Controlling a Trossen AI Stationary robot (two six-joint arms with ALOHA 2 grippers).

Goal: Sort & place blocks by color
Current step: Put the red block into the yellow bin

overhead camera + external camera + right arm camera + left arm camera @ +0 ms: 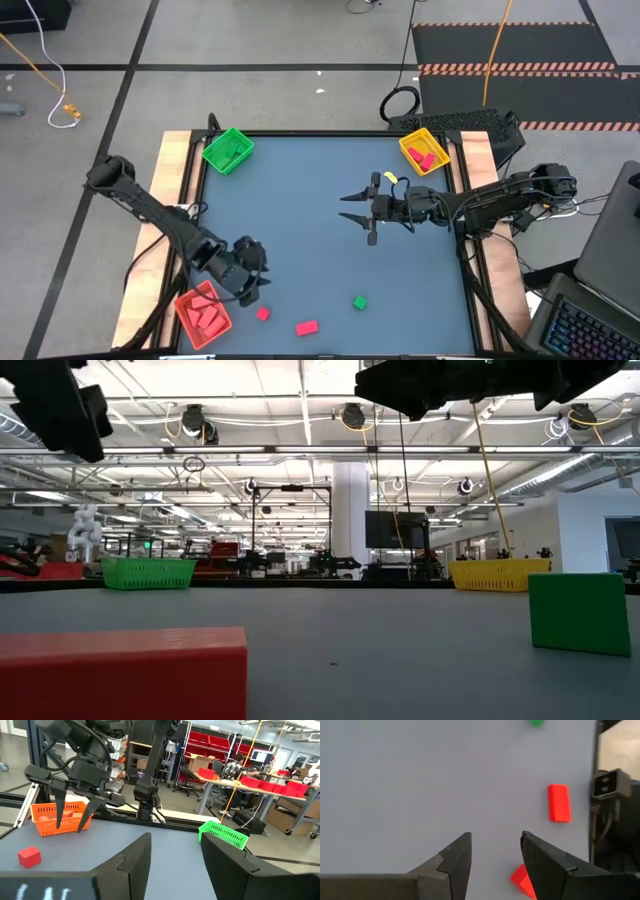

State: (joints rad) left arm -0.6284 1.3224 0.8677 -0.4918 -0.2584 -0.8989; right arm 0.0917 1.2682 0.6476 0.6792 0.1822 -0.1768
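Three loose blocks lie flat near the table's near edge: a red cube (263,314) (521,880), a red bar (307,327) (559,802) (120,670) and a green cube (360,302) (580,612). My left gripper (258,286) (495,850) is open and hovers above the table beside the red tray, just behind the red cube, touching nothing. My right gripper (358,211) (175,850) is open too. It hangs over the table's middle, pointing toward the left edge, and holds nothing.
A red tray (190,320) with salmon-red pieces sits at the near left corner. A green tray (228,150) (148,572) with green pieces is at the far left. A yellow tray (424,152) (500,573) with pink-red pieces is at the far right. Bare blue tabletop lies between them.
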